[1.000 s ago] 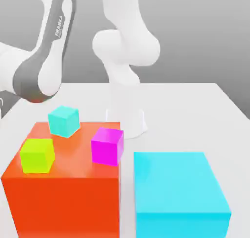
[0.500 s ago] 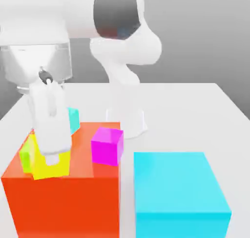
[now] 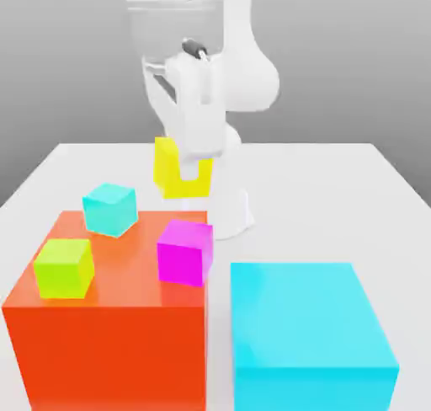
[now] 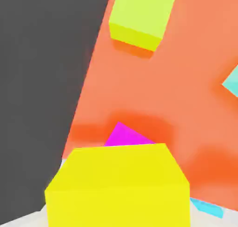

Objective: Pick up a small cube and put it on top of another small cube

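1. The jaws are clenched on the yellow cube (image 3: 168,172), aloft, probably lifted to clear the others.
2. The magenta cube (image 3: 183,258), by the orange block's (image 3: 109,359) right edge in the exterior view, seems the likeliest base.

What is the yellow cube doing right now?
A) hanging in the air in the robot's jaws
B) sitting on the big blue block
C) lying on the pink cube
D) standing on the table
A, because the yellow cube is up in the jaws, with nothing touching it from below.
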Robot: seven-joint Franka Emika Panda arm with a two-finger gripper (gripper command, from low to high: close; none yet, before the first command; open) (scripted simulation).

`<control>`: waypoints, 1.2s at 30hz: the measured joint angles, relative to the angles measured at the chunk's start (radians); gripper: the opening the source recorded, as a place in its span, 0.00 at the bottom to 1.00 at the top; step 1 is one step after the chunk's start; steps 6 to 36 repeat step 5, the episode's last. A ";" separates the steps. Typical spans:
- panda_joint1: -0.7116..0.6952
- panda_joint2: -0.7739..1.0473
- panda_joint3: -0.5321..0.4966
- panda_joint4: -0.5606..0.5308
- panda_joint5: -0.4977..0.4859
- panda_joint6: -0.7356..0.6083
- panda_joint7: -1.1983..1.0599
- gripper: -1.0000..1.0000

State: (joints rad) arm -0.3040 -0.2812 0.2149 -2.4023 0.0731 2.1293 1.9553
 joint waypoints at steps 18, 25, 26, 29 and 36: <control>-0.001 0.025 0.006 -0.040 -0.002 0.064 0.005 1.00; -0.001 0.025 0.006 -0.040 -0.002 0.064 0.005 1.00; -0.001 0.025 0.006 -0.040 -0.002 0.064 0.005 1.00; -0.001 0.025 0.006 -0.040 -0.002 0.064 0.005 1.00; -0.001 0.025 0.006 -0.040 -0.002 0.064 0.005 1.00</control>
